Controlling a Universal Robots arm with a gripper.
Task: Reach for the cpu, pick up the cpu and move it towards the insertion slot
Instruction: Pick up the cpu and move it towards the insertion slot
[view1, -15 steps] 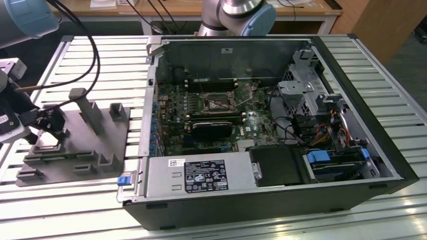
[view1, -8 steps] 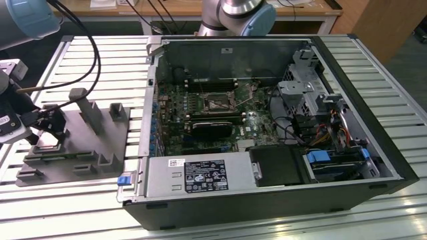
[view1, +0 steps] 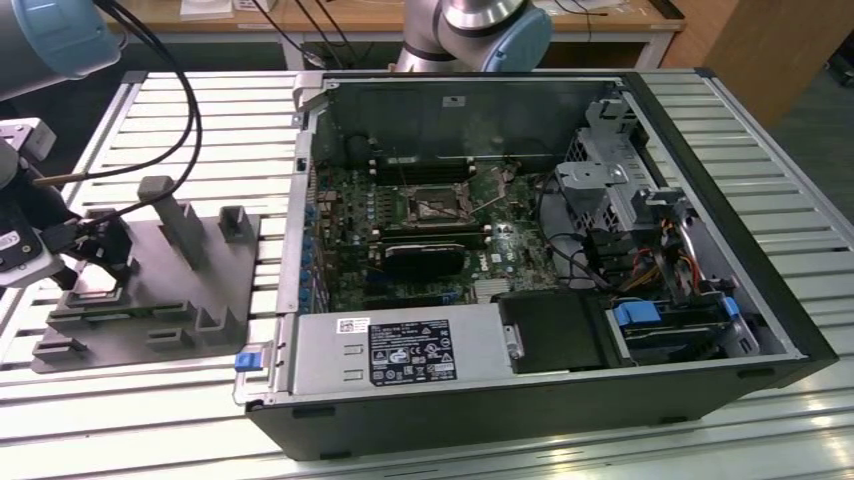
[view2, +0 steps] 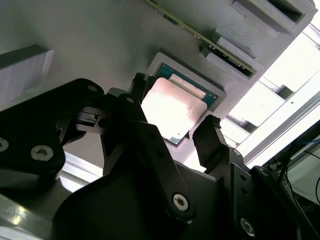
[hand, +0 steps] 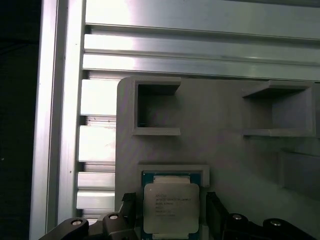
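Gripper (view2: 175, 106) with black fingers (view2: 212, 137) parted, set either side of the cpu (view2: 170, 112), seemingly to take its edges; the chip lies flat in a locating recess of the grey fixture (hand: 225, 150), well apart from the insertion slot (view1: 434, 208).

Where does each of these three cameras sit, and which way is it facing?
Exterior view: off the arm, high, facing down over the computer case, grey fixture, arm and gripper.
First wrist view: on the wrist, facing down onto the cpu; fingertips show.
Second wrist view: on the wrist, slanted past the gripper's black body.
Both wrist views share the cpu between open fingers.
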